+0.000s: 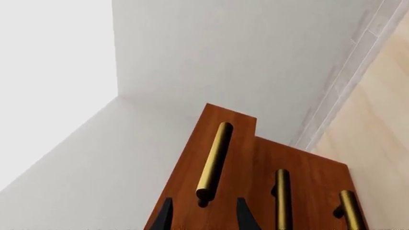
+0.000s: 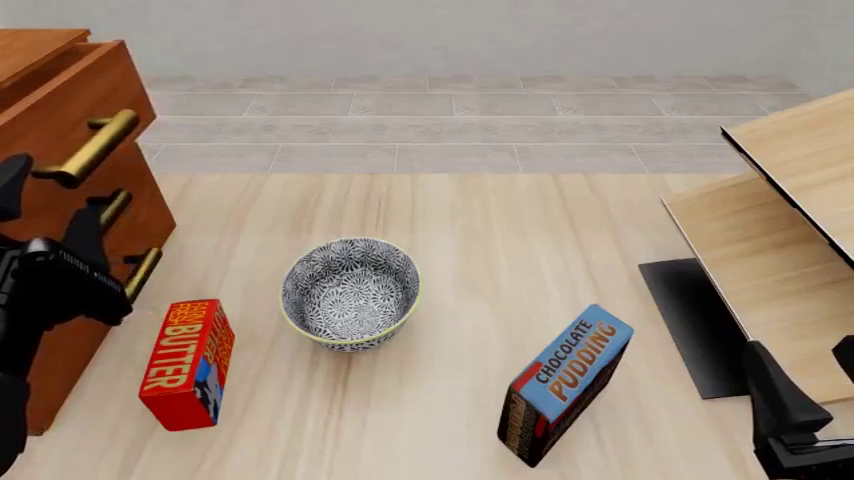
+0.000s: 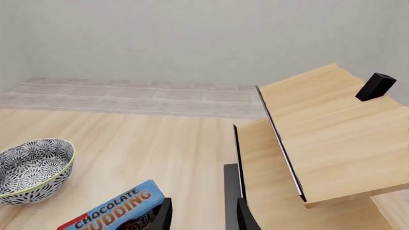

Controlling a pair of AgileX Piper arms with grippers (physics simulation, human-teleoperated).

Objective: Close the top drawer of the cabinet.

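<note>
Reddish-brown wooden cabinet (image 2: 67, 150) far left; top drawer (image 2: 60, 95) with long brass bar handle (image 2: 91, 147) juts out past lower two. Left gripper (image 1: 203, 213) black, fingers parted, just short of handle. Patterned ceramic bowl (image 2: 351, 292) centre. Right gripper (image 3: 203, 215) near right, fingers apart, holding nothing.

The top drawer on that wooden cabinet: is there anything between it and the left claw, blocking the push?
Nothing visible. The left gripper faces the top drawer directly, its brass handle ahead of the open fingers. The butter box and patterned bowl sit lower down, off that path.
</note>
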